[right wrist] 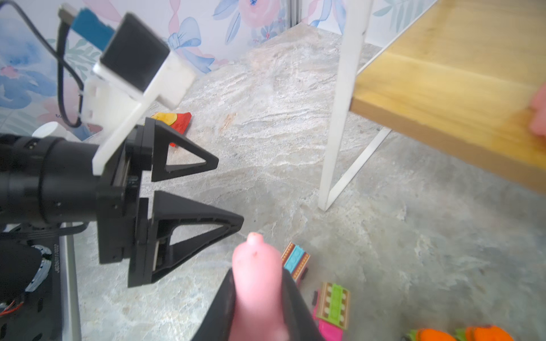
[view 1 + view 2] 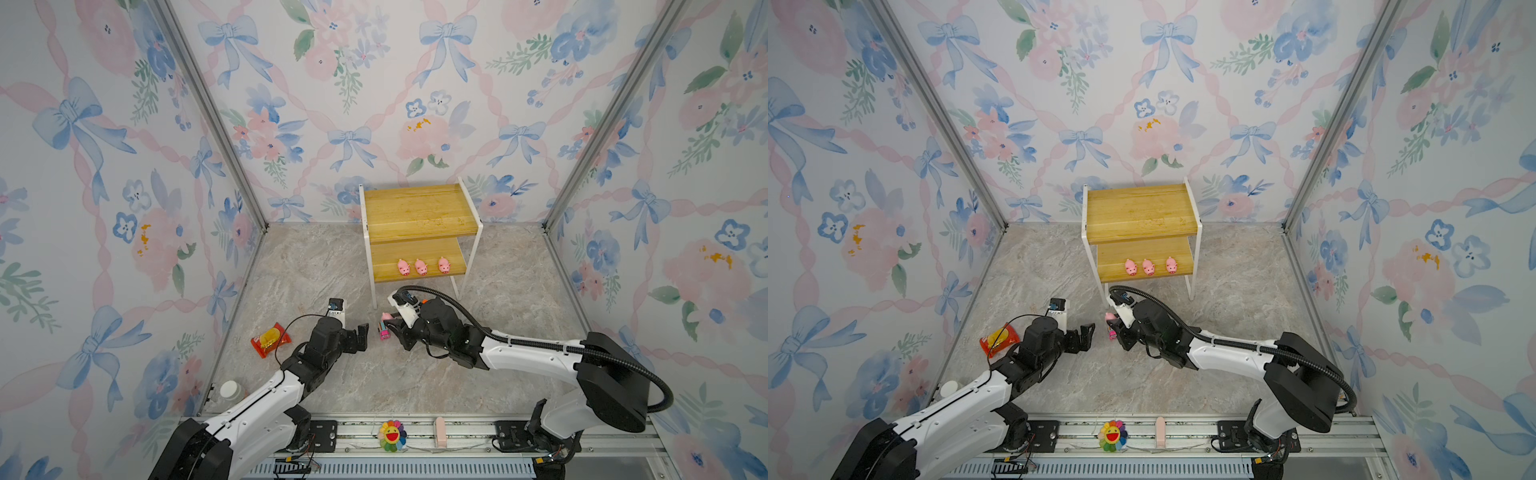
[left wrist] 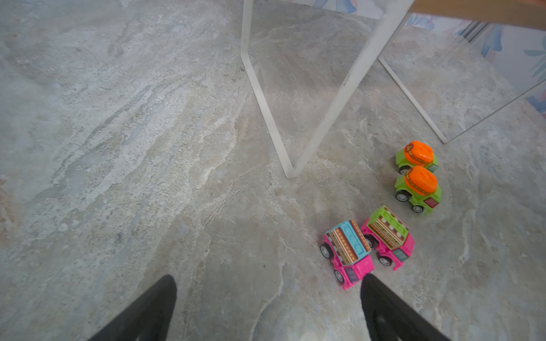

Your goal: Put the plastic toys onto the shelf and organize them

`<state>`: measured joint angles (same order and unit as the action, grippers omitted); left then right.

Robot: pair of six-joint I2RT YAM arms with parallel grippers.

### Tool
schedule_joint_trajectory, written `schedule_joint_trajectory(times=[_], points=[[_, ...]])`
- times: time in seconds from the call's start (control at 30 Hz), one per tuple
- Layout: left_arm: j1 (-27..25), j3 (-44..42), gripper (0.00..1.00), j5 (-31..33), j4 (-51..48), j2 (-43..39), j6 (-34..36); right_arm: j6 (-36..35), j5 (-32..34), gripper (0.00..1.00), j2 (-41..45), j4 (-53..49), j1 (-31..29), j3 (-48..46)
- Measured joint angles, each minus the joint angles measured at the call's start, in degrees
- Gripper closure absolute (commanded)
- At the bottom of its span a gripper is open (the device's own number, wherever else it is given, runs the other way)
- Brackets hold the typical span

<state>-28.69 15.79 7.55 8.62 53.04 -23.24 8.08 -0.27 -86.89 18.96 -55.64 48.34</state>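
R jaws clamped on a pink pig (image 1: 255, 283), just in front of the shelf (image 2: 419, 212), w/ 3 more pigs (image 2: 421, 267) in a row on its lower board. L jaws wide apart, low over the surface (image 3: 133, 133). 2 pink trucks (image 3: 347, 254) sit just ahead of them, and 2 green trucks (image 3: 419, 187) are a bit further on, all near the shelf legs.
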Motion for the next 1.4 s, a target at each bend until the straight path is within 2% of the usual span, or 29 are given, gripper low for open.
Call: schedule_joint_trajectory(times=[0.3,0.67,0.97,1.4], points=[[0.1,0.0,0.02,-0.2,0.0,0.0,0.0,-0.6,7.5,0.74,-1.2,1.0,2.0,7.8],[0.2,-0.3,0.02,-0.2,0.0,0.0,0.0,2.3,20.7,0.73,-6.5,4.3,0.7,9.0],[0.2,-0.3,0.02,-0.2,0.0,0.0,0.0,4.6,24.5,0.71,-9.6,5.3,0.7,12.8],[0.2,-0.6,0.02,-0.2,0.0,-0.4,0.0,6.6,25.9,0.71,-14.0,5.3,0.5,16.6]])
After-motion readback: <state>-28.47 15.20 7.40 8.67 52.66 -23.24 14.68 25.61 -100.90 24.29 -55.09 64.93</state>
